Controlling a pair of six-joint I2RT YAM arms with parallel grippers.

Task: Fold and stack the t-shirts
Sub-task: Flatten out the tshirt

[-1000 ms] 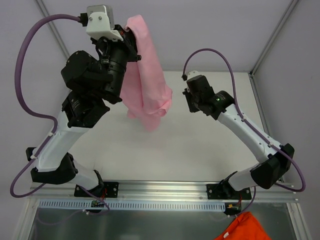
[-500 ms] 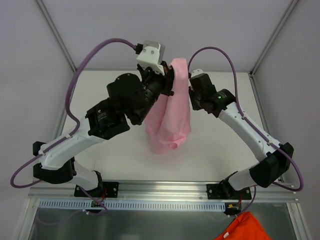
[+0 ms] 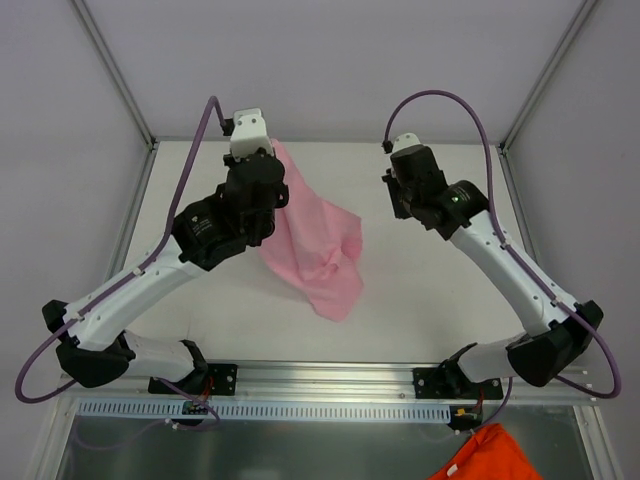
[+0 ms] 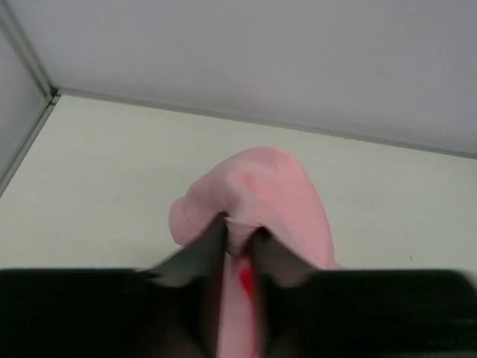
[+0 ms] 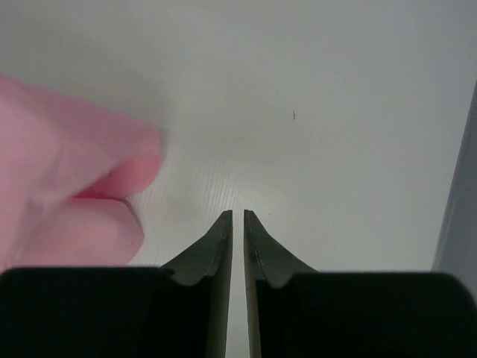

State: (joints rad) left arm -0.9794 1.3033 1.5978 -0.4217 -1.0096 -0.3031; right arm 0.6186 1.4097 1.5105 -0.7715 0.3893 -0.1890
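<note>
- The pink t-shirt (image 3: 318, 248) hangs bunched from the left claw (image 4: 240, 237), its lower folds spread on the table (image 3: 420, 300) below and to the right of that claw.
- The left claw is clamped on a fold of the t-shirt (fabric bulges just past the fingertips).
- The right claw (image 5: 238, 216) holds nothing, its fingers nearly together; the t-shirt lies to its left, apart from it.

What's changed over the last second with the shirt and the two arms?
The left gripper, shut on the pink shirt throughout, swung right to mid-table, then back left and down; the shirt now drapes onto the table. The right gripper drifted slightly up and to the right. It holds nothing.
</note>
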